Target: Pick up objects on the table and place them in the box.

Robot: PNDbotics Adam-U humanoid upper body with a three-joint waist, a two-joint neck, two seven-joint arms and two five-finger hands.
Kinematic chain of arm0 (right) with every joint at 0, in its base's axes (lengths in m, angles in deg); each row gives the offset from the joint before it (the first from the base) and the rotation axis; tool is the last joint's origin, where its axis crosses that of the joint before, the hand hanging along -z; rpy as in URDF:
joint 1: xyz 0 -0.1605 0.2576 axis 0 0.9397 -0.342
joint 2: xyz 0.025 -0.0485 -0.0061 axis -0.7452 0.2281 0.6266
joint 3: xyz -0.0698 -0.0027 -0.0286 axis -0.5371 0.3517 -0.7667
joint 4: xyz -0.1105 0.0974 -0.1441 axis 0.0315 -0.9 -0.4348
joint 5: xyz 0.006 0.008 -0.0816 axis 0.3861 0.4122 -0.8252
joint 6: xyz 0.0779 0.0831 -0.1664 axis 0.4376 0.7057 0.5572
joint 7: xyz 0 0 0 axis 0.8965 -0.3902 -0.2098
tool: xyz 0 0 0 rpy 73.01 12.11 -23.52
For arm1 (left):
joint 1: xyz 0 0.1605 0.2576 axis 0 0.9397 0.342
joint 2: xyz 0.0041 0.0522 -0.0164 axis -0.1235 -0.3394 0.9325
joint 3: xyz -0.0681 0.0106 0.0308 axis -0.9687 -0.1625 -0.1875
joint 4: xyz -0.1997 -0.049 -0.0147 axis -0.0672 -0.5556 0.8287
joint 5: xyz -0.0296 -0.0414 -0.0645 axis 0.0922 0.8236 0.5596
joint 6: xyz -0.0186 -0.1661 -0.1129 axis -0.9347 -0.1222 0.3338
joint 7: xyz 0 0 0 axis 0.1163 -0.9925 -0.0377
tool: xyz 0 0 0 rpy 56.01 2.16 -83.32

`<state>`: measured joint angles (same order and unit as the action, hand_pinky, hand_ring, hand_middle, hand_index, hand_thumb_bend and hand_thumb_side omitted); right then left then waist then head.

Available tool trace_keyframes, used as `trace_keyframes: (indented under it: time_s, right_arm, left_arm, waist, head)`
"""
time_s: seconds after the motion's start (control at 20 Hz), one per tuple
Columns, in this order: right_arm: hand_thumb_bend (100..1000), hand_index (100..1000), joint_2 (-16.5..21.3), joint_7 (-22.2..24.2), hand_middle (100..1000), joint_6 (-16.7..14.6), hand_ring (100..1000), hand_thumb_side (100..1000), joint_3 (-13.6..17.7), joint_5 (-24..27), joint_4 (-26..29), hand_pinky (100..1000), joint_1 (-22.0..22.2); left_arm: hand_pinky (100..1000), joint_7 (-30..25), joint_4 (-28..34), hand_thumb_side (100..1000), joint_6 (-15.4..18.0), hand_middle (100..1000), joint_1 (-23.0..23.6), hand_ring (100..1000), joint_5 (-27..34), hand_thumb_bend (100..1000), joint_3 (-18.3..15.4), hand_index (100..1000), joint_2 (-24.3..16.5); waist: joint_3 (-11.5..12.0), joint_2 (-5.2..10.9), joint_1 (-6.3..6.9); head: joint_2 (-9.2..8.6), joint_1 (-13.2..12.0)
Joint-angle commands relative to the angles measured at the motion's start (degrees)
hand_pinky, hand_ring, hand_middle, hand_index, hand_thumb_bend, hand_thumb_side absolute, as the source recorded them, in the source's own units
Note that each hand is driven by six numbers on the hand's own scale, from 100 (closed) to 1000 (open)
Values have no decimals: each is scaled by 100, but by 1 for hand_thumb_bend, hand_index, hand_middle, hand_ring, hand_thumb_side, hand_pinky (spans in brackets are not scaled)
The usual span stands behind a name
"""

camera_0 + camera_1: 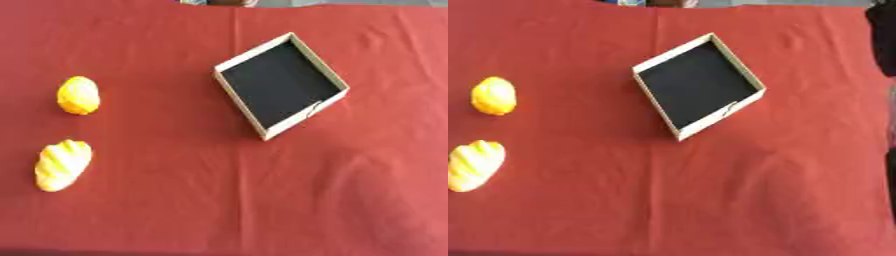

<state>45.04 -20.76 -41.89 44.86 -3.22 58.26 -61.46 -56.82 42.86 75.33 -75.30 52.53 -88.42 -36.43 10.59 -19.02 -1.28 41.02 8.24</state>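
No writing shows. The box (328, 75), turned askew on the red cloth (219, 200), has a black floor with nothing in it. Well to its left lie an orange (78, 95) and, nearer, a bread loaf (62, 164). Neither hand can be made out, so their state cannot be told.

Looks like a staged test setup rather than a lived-in room: table (262, 200) draped edge to edge in plain red cloth, creased down the middle. Only props laid out (toy-like foods (78, 95) at 9 o'clock, shallow black-lined box (280, 85) toward 1 o'clock). Surroundings otherwise hidden; cannot tell further.
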Motion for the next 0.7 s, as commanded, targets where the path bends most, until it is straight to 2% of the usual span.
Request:
trace_keyframes:
  time_s: [0.05, 0.15, 0.2, 0.3, 0.35, 0.5, 0.7]
  right_arm:
    - [100, 825, 215, 1, 717, -26, 893, 543, 55, -43, 110, 938, -36]
    - [100, 825, 232, -1, 717, -31, 893, 542, 54, -49, 110, 938, -27]
    - [100, 825, 239, 1, 717, -35, 893, 542, 53, -51, 110, 938, -23]
    - [100, 825, 241, 2, 717, -37, 893, 542, 51, -52, 110, 938, -18]
    - [100, 825, 239, 4, 717, -37, 894, 542, 49, -51, 110, 938, -21]
    - [100, 826, 231, 15, 716, -40, 894, 542, 43, -42, 110, 938, -28]
    - [100, 826, 209, 37, 716, -29, 895, 542, 26, -27, 110, 939, -39]
  left_arm:
    - [848, -843, 89, 377, -167, 757, 144, 814, -629, 144, 1, 910, -509]
    - [859, -1489, 89, 346, -238, 773, 222, 830, -969, 200, 33, 920, -699]
    - [861, -1756, 89, 269, -279, 776, 235, 834, -1084, 221, 42, 927, -778]
    - [867, -2167, 89, 188, -355, 785, 242, 842, -1214, 255, 75, 935, -914]
    - [881, -2382, 89, 100, -408, 805, 255, 862, -1271, 313, 109, 940, -970]
    - [901, -3076, 89, 100, -583, 822, 253, 880, -1370, 347, 239, 949, -1062]
    - [912, -3633, 89, 100, -540, 817, 123, 883, -1137, 374, 420, 939, -1128]
  waist:
    - [26, 80, 35]
    - [48, 84, 40]
    - [55, 86, 41]
    - [61, 87, 40]
    - [59, 84, 37]
    - [40, 79, 22]
    - [23, 77, 4]
  head:
    - [-78, 59]
    - [-69, 73]
    - [-63, 72]
    - [-46, 61]
    - [-38, 49]
    - [-16, 20]
    - [-16, -9]
